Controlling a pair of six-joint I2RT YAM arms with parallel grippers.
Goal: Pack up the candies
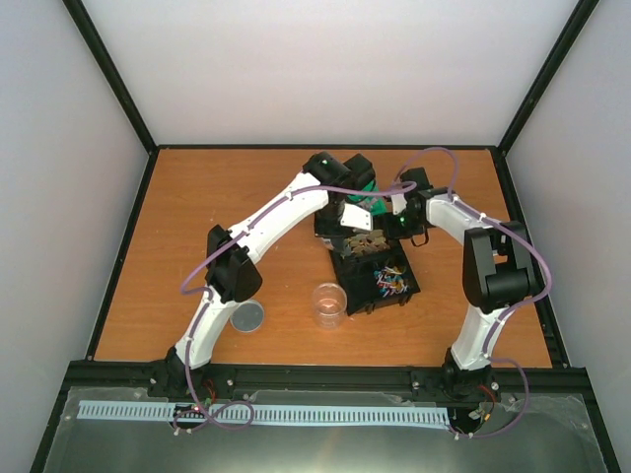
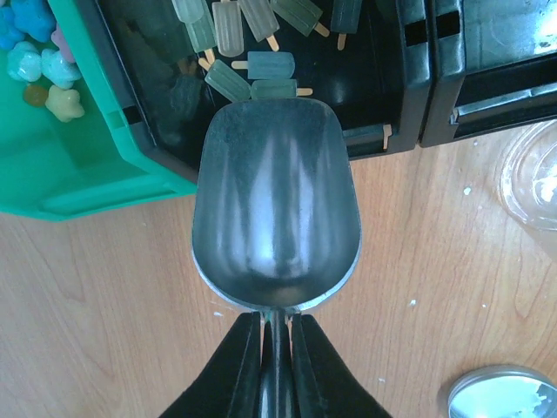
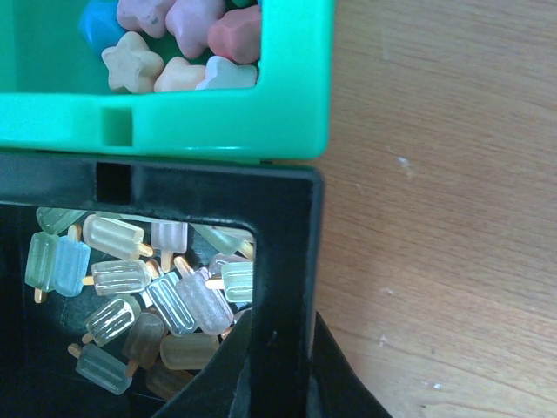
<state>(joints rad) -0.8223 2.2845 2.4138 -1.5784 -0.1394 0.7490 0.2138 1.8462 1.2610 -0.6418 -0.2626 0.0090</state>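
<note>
two arms reach over a wooden table (image 1: 197, 197). one green bin (image 3: 174, 122) holds the candies (image 3: 178, 39): chunky star-like pieces in pink, yellow, blue and white, about six showing. the left gripper (image 2: 277, 326) pinches the handle of one empty metal scoop (image 2: 277, 209). the right gripper (image 3: 278, 348) clamps the wall of a black bin (image 3: 287, 226). one clear cup (image 1: 328, 304) and one round lid (image 1: 246, 316) sit near each other.

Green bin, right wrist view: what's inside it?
Star-shaped candies in pink, cream, white and blue lie in a corner of the green bin. The rest of its inside is cut off here and largely covered by the arms in the top view.
</note>
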